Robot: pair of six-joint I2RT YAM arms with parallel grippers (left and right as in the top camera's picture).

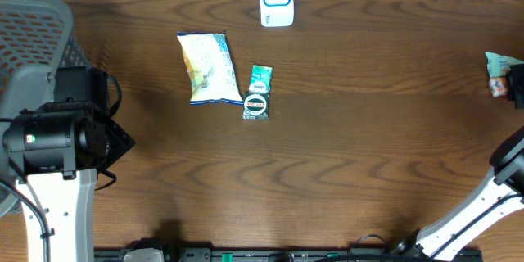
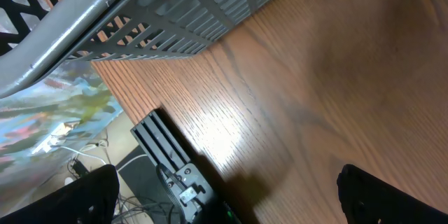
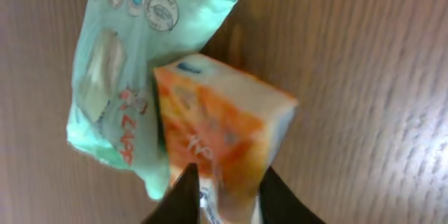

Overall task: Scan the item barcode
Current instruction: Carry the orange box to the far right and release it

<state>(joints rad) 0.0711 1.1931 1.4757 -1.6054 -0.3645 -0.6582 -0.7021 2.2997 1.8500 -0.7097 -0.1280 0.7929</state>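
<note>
Overhead: straight down from high up, wide across the whole brown table (image 1: 344, 155). Left wrist: raised, slanted, well above the table's edge beside the grey mesh basket (image 2: 210, 14), also at the overhead's left. Right wrist: very near, pointing down at the orange box (image 3: 224, 133) and green packet (image 3: 119, 77), both tiny at the overhead's right edge.

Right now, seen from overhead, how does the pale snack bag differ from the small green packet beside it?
The pale snack bag is clearly larger and wider than the green packet. The bag is whitish-yellow with blue edges; the packet is green with a dark round label at its lower end. Both lie flat on the wooden table, side by side.
</note>
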